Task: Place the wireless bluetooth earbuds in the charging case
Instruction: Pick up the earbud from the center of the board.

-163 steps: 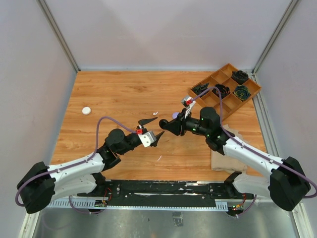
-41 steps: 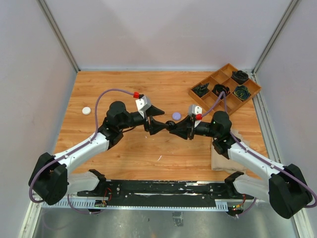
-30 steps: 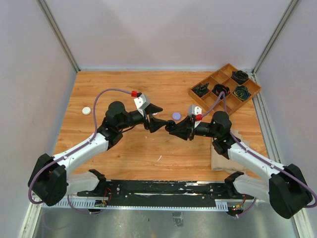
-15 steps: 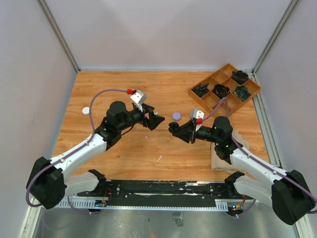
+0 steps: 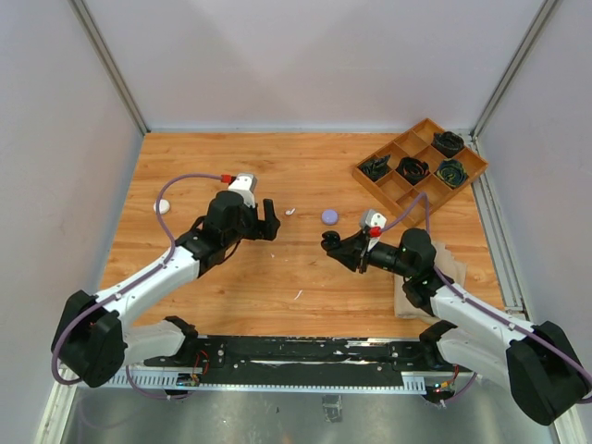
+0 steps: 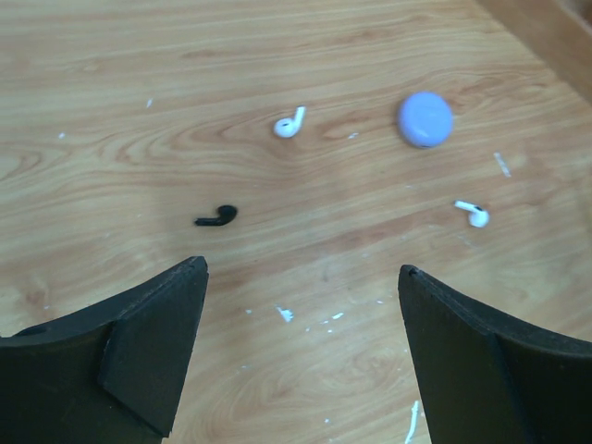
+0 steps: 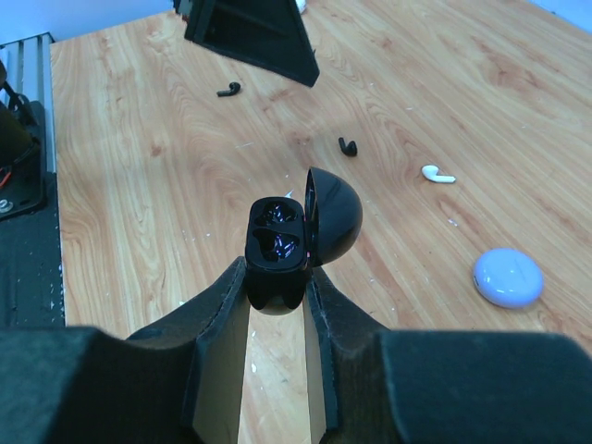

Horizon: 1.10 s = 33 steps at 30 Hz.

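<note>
Plainly, the weak point was the pick. The left gripper [image 6: 303, 270] hung over the wood well left of the lavender disc [image 6: 425, 118], its fingers spread wide and holding nothing. The black earbud [image 6: 217, 216] beneath it lay further left of that disc than the white earbud [image 6: 290, 124]; a second white earbud [image 6: 474, 214] lay just right of the disc and nearer the camera. The black bud was tiny, curved and flat on the table, so closing fingers could probably skid it away or nip it too crooked to seat. Taking a white bud instead would likely be a mismatch for the black case. On the near side of the lavender disc, the right gripper [image 7: 277, 277] was pinched on the lower body of the black charging case [image 7: 276, 236], held up off the table. A push from above might tip the case in that narrow grip or knock the raised lid [image 7: 331, 220] shut. As for containers, the white disc [image 5: 162, 206], far left of the lavender disc, showed no opening, nor did the lavender disc, so their contents could not be told. The charging case stood open, and its two glossy wells looked empty, though glare made that uncertain. The wooden tray [image 5: 390, 146], right of and beyond the lavender disc, held dark bundled items in four compartments; the others were hard to read.
</note>
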### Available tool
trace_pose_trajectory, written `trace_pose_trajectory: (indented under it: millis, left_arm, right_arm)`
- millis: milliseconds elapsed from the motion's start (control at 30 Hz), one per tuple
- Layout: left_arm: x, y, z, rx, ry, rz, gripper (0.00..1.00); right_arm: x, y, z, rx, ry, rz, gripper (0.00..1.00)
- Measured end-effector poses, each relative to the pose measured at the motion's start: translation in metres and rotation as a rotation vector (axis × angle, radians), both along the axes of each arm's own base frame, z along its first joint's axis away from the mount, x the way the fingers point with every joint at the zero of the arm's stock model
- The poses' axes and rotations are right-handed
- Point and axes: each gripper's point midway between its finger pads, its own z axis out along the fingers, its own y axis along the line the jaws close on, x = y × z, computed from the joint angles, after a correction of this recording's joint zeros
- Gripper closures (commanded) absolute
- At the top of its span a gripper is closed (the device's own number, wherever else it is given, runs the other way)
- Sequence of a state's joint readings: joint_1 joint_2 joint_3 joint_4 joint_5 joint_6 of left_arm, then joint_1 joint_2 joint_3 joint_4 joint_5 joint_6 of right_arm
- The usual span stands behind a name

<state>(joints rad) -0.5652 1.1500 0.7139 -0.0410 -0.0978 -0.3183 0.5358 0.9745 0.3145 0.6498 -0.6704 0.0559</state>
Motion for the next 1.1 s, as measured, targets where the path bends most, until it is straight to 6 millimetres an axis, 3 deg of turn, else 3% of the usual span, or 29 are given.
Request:
trace_pose_trajectory:
  millis: [233,400,700,1100]
  left_arm:
    - [0.011,0.009,-0.04,0.092,0.099,0.052,0.13]
    - [0.029,0.001,-0.058,0.134,0.151,0.035,0.14]
    - [0.06,0.011,-0.096,0.132,0.255,0.04,0.18]
    - [0.058,0.0,-0.125,0.11,0.346,-0.028,0.2]
  right_arm:
    - [0.009,-0.002,0.001,0.012,-0.001,-0.048,0.99]
    - [0.011,-0.003,-0.002,0.009,0.011,-0.065,0.99]
    - [0.015,-0.004,-0.012,-0.01,0.037,-0.083,0.99]
    - [0.02,-0.006,-0.014,-0.016,0.04,-0.11,0.99]
